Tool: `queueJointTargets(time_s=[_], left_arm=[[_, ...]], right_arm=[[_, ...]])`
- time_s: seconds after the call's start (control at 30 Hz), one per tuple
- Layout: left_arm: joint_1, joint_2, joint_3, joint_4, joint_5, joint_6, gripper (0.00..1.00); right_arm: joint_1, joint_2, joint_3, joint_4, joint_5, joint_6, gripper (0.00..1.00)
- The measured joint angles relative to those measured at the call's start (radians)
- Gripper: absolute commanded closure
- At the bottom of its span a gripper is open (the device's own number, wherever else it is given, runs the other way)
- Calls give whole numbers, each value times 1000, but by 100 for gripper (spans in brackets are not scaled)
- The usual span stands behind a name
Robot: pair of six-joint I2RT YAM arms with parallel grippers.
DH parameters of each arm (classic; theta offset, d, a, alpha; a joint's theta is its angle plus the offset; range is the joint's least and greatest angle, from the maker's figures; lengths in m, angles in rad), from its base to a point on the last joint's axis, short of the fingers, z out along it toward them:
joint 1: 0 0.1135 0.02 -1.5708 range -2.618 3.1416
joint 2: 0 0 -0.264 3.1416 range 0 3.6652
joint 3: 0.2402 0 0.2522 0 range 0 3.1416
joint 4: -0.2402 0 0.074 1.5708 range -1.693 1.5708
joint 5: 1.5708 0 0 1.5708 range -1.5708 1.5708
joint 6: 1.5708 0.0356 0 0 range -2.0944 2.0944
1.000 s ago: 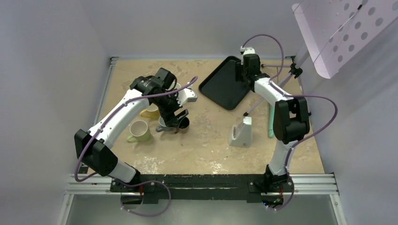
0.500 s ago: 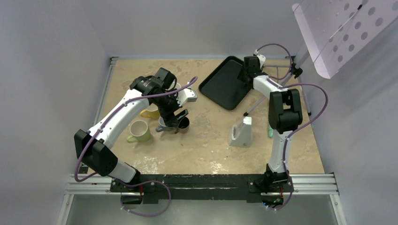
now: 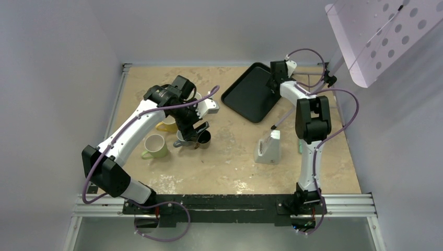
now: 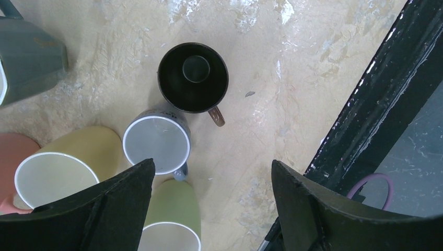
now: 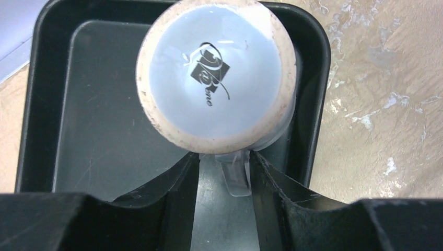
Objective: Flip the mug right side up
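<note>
Here, mug point(image 5: 217, 73) upside down, pale blue base, dark logo

A black cup point(image 4: 193, 77), a grey cup point(image 4: 156, 145), a yellow cup point(image 4: 78, 162) and a green cup point(image 4: 175, 201) were stood close together on the desk point(image 4: 292, 78). A black tray point(image 3: 245, 99) was laid farther back.

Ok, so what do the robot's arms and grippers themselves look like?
The left arm and right arm have white shells with bulky black joints, and a purple cable loops along each. The left gripper and right gripper each have two broad, matte black fingers.
</note>
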Motion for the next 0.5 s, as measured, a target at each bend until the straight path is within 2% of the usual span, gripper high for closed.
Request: queueJointTargets(time_s=[0.17,0.27,0.5], left_arm=[[4,-2,0,0,-3,1,15],[5,-6,0,0,-9,1,15],[6,-14,0,-1,-13,8,14]], right_arm=[[-8,16,9,-24,-1,12,74],[-11,17,17,-45,-3,17,98],[-15,17,31,-54,-16,-3,100]])
